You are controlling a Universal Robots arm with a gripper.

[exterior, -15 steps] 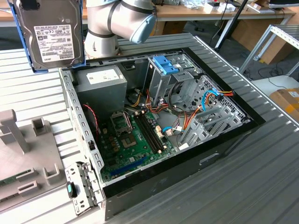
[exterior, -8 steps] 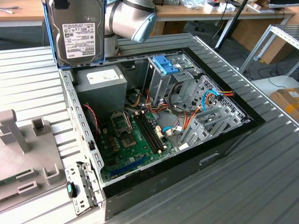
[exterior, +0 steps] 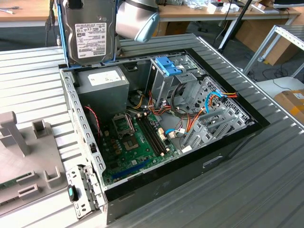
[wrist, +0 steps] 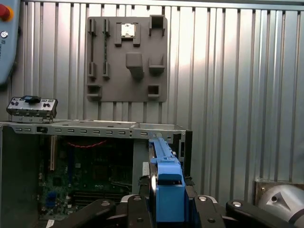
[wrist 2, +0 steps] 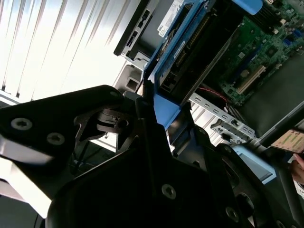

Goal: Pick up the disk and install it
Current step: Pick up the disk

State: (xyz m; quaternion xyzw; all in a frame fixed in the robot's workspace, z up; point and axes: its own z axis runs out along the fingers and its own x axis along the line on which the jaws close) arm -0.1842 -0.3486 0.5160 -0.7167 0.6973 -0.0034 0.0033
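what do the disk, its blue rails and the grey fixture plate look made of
The disk: seems metal, a dull grey casing with cast contours, a white paper-like label on its face.
The blue rails: likely moulded plastic, even colour, soft sheen.
The grey fixture plate: probably matt plastic with formed pockets, though the look leaves that open.

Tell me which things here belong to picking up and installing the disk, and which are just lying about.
For the job: flat dark metal disk with blue plastic rails, clamped in the black gripper; open black-and-silver computer case; silver metal drive cage with blue latch.
Lying about: grey power-supply box; grey moulded parts tray; small metal bracket with teal button.
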